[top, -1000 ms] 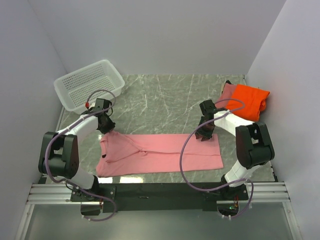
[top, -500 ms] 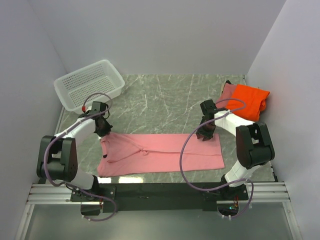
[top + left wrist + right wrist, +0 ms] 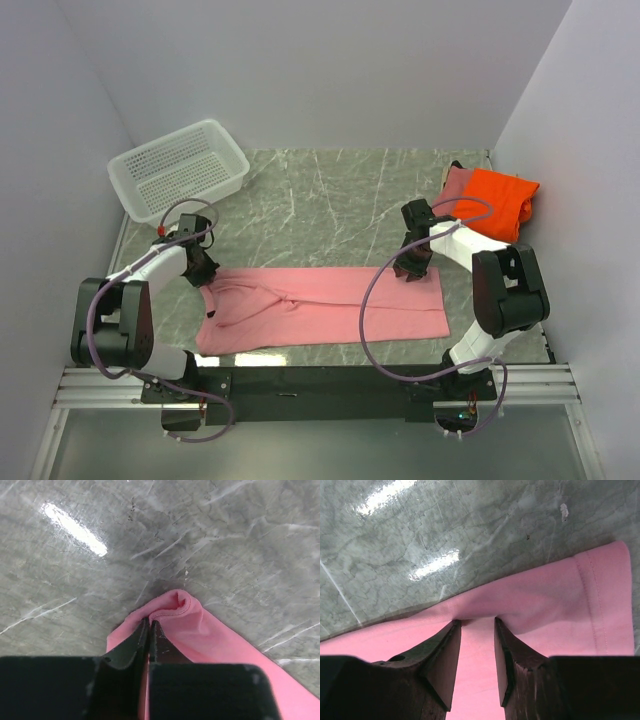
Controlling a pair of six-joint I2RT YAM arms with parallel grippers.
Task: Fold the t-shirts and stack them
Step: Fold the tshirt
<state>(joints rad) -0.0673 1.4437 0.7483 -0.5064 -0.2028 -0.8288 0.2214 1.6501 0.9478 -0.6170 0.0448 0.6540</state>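
Observation:
The light pink t-shirt [image 3: 330, 305] lies as a long folded strip across the near table. My left gripper [image 3: 205, 275] is shut on its far left corner; the left wrist view shows the jaws [image 3: 150, 622] closed on a bunched hem of pink cloth [image 3: 215, 635]. My right gripper [image 3: 408, 270] rests on the shirt's far right edge. In the right wrist view its fingers [image 3: 477, 622] stand apart, with flat pink cloth [image 3: 545, 595] between them and a ridge of cloth at the tips. The bright orange t-shirt [image 3: 500, 200] lies folded on the dusty rose t-shirt [image 3: 458, 185] at the far right.
A white perforated basket [image 3: 180, 170] stands at the far left corner. White walls close in the grey marble table [image 3: 330, 200] on three sides. A black rail with the arm bases runs along the near edge.
My left gripper has moved nearer and slightly left with the shirt's corner. My right gripper has stayed in place.

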